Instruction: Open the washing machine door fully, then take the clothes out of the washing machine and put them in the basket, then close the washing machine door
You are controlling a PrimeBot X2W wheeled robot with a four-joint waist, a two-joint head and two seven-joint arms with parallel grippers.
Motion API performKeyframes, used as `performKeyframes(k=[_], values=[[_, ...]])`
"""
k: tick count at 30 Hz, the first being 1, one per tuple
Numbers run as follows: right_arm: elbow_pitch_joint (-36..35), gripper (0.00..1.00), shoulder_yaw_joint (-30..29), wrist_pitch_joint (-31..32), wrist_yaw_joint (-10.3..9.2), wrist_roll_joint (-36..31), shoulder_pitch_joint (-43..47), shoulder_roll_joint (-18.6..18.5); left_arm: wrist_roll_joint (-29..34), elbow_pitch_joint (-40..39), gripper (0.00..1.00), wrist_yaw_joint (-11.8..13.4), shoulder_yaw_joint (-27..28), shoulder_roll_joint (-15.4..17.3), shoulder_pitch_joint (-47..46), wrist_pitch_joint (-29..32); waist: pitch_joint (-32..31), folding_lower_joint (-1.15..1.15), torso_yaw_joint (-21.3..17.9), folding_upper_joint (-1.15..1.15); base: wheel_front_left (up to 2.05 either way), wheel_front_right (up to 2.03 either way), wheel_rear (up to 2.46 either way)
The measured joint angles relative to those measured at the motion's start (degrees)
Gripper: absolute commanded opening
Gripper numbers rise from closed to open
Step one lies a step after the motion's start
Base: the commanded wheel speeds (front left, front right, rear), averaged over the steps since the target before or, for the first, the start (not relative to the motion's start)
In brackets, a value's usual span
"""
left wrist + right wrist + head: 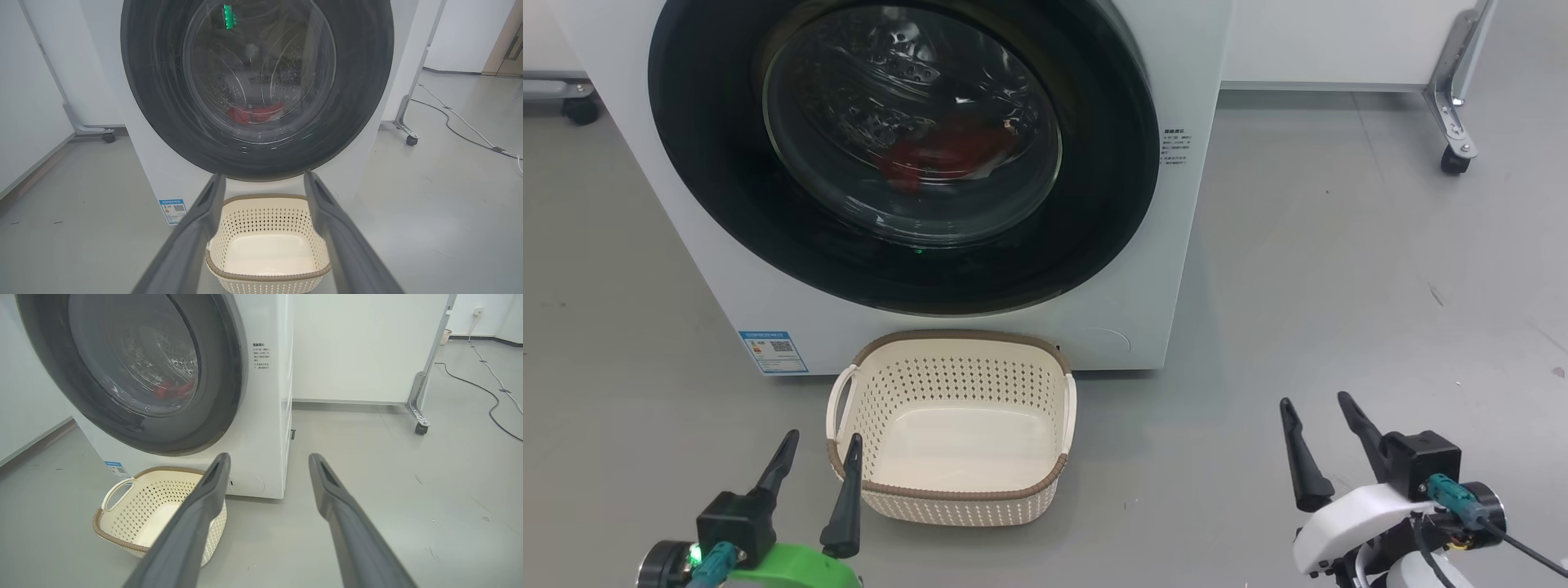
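Left gripper (pixel 823 437): fingers spread apart, grasping nothing. It sits low at the near left, just beside the near left corner of the basket (pixel 964 508).

Right gripper (pixel 1314 400): likewise released and empty. It sits at the near right over the grey floor (pixel 1339 286), well apart from the basket.

Basket: upright on the floor, just in front of the foot of the washing machine (pixel 1176 269) and below its door. The pale bottom is in full view.

Washing machine door (pixel 1094 204): shut flush against the white front.

Clothes (pixel 939 151): red, lying at the bottom of the drum, seen through the door glass.

Markings:
- Blue sticker (pixel 773 351) with a QR code, on the lower left corner of the machine front.
- Small block of dark print (pixel 1174 147), on the front just right of the door.
- The writing on both is too small to read.
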Motion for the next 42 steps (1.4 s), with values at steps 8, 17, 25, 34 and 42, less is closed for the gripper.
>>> performKeyframes(k=[8, 17, 25, 34, 42], values=[[0.3, 1.00, 0.8, -1.4, -0.96, -4.7, 0.0, 0.0, 3.2, 0.5, 1.00, 1.2, -0.2, 0.0, 0.0, -1.2, -0.1, 0.00, 0.0, 0.00, 0.00, 0.00, 0.00], [0.6, 1.00, 0.5, -2.0, -1.86, -7.5, 0.2, 0.3, 6.0, 1.0, 1.00, 2.0, -0.5, 0.0, 0.0, -1.7, -0.2, 0.00, 0.0, 0.00, 0.00, 0.00, 0.00], [0.6, 1.00, -1.7, -2.0, -1.92, -7.4, 1.4, 1.4, 6.0, 1.6, 1.00, 2.5, -0.2, -0.2, 0.0, -1.7, -0.3, 0.00, -0.1, 0.00, 0.00, 0.00, 0.00], [0.5, 1.00, -2.6, -2.0, -1.92, -7.5, 1.8, 1.8, 6.0, 1.8, 1.00, 2.6, -0.2, -0.5, 0.0, -1.7, -0.3, 0.00, -0.2, 0.00, 0.00, 0.00, 0.00], [0.1, 0.00, -3.4, -2.0, -1.92, -7.9, 2.4, 2.2, 6.0, 2.0, 1.00, 2.6, -0.2, -0.6, 0.0, -1.7, -0.3, 0.00, -0.3, 0.00, 0.00, 0.00, 0.00]])
